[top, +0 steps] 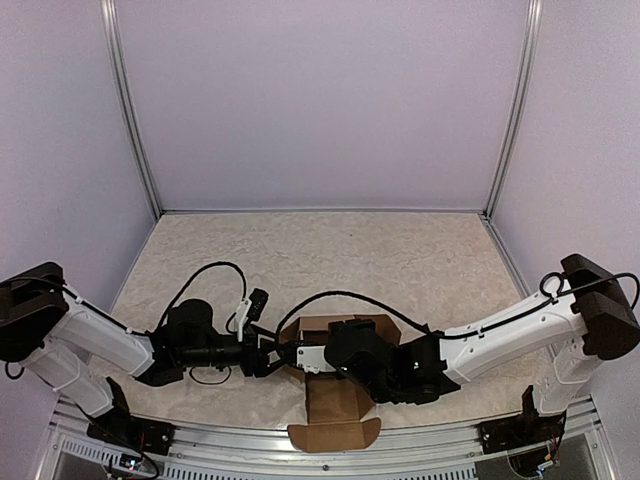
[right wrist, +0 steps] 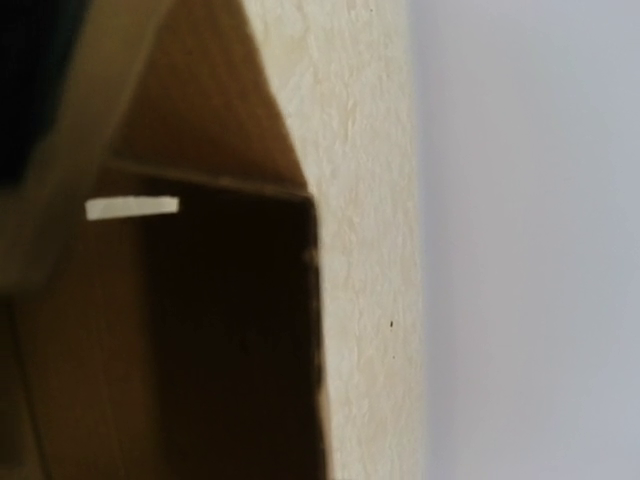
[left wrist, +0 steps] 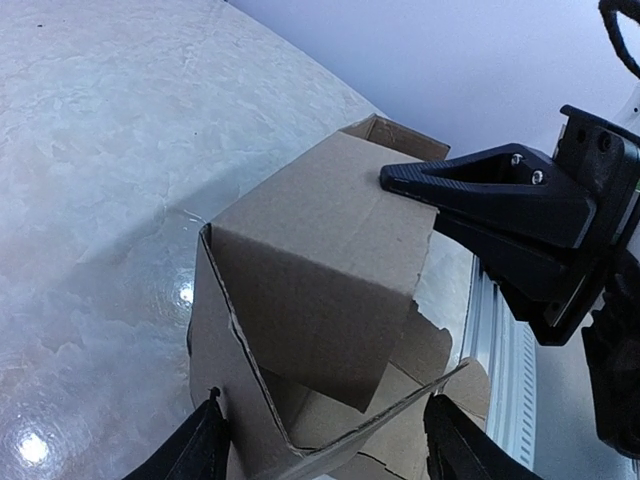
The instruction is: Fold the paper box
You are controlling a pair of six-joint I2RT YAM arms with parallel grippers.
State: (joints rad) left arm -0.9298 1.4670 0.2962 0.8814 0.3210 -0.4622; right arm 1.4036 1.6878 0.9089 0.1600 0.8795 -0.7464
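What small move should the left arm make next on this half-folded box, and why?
Probably close the left gripper on the cardboard between its fingers. Its jaws stand open astride the near edge of the paper box, while the shut right gripper pinches the raised panel's edge. A grip there would likely steady the box for folding.
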